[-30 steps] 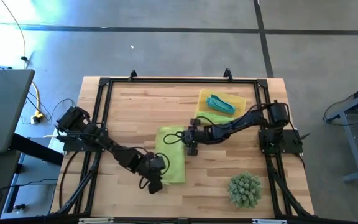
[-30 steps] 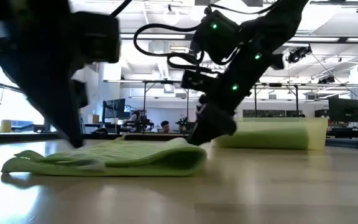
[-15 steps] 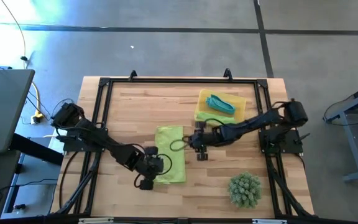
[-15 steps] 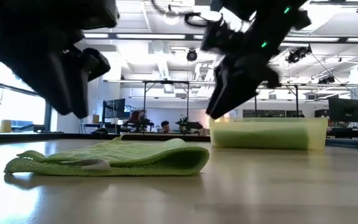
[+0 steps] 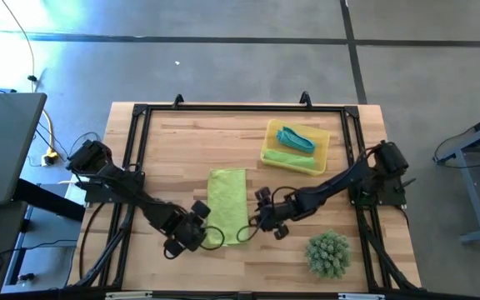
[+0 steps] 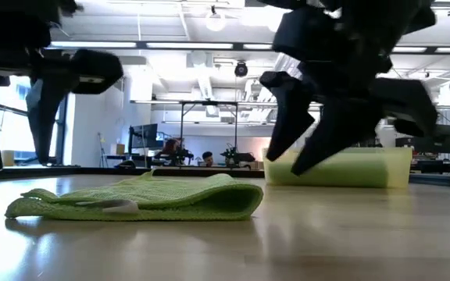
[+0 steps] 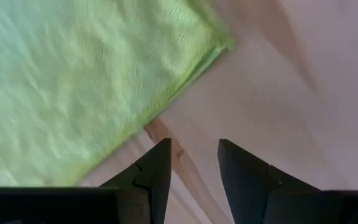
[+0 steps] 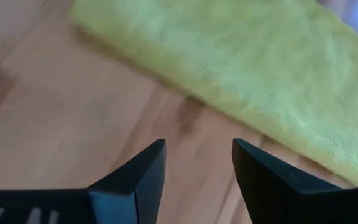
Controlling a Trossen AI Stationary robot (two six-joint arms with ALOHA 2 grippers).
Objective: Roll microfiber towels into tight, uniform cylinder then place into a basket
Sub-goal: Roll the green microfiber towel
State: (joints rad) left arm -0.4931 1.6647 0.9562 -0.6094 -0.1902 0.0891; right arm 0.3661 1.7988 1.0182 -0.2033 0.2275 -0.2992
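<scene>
A lime-green microfiber towel (image 5: 227,204) lies folded into a flat strip on the table, running from far to near; its folded edge (image 6: 248,204) faces the low view's right. My left gripper (image 5: 194,239) hovers open beside the towel's near left corner (image 7: 219,42), over bare wood. At the towel's near right side my right gripper (image 5: 259,223) is also open, its fingers (image 8: 148,171) above the wood just short of the towel's edge (image 8: 216,93). The yellow basket (image 5: 323,143) at the far right holds a teal roll (image 5: 295,139) and a lime-green roll (image 5: 287,158).
A spiky green ball-shaped plant (image 5: 327,253) stands near the front edge on the right, close to my right arm. A black frame (image 5: 240,107) borders the table. The basket's wall (image 6: 342,168) shows behind my right gripper in the low view.
Both grippers have come off the towel and risen. My left gripper has moved toward the table's left edge and rolled about its own axis. My right gripper has swung from the towel's far right part toward the near edge. The towel stays flat where it was.
</scene>
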